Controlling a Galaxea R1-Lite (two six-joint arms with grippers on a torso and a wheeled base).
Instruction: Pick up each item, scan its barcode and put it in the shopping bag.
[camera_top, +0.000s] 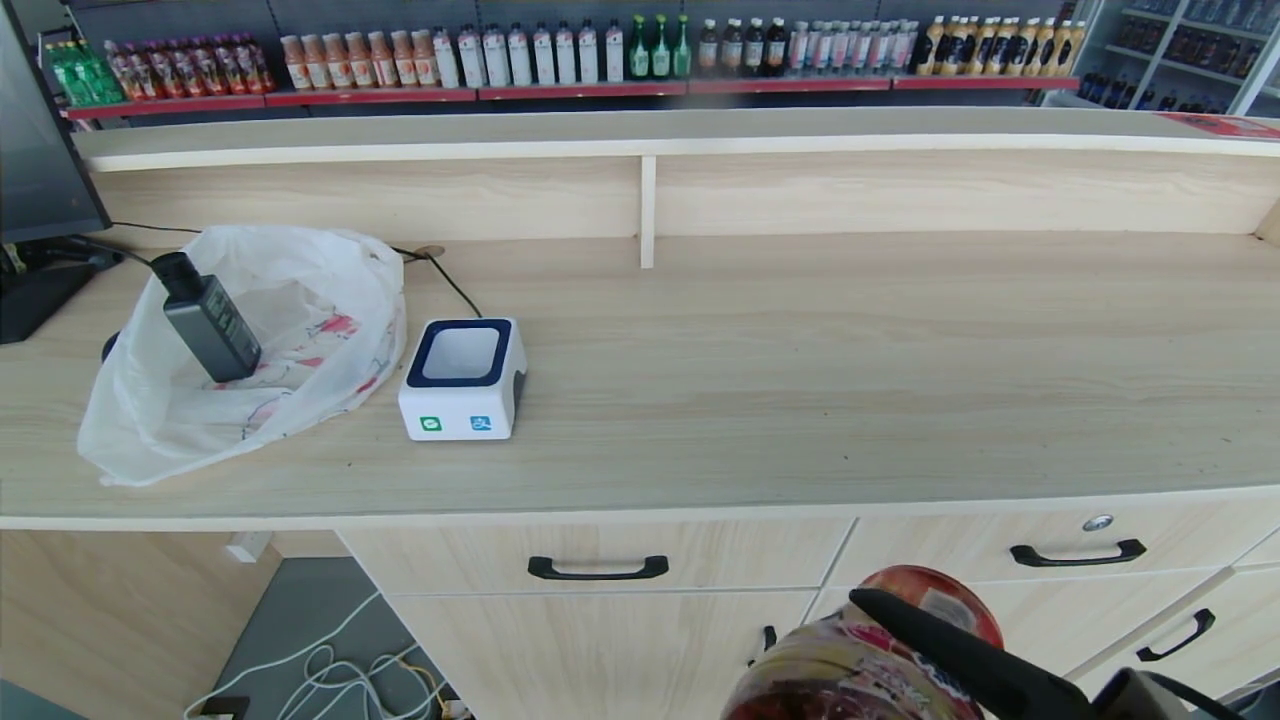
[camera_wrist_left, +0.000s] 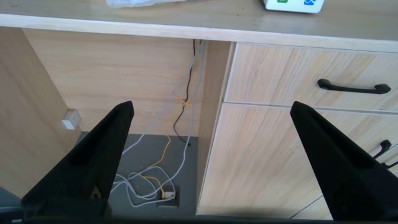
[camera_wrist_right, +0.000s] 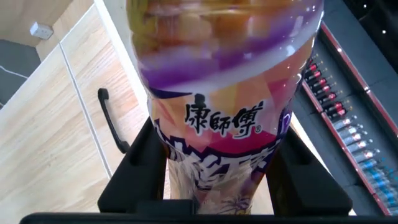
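Your right gripper (camera_wrist_right: 217, 163) clamps bottle (camera_top: 838, 668), low at 5 o'clock, before drawers. Your left gripper (camera_wrist_left: 211, 109): fingers spread wide. Scanner (camera_top: 463, 378) on counter (camera_top: 850, 380), 9 o'clock; bag (camera_top: 335, 285) just beside, its 9 o'clock.

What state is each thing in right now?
bottle, clamped tilted in right gripper.
left gripper, open, empty.
shopping bag, mouth open, lying on counter.
scanner, on counter beside bag, window facing up.
drawers, shut.
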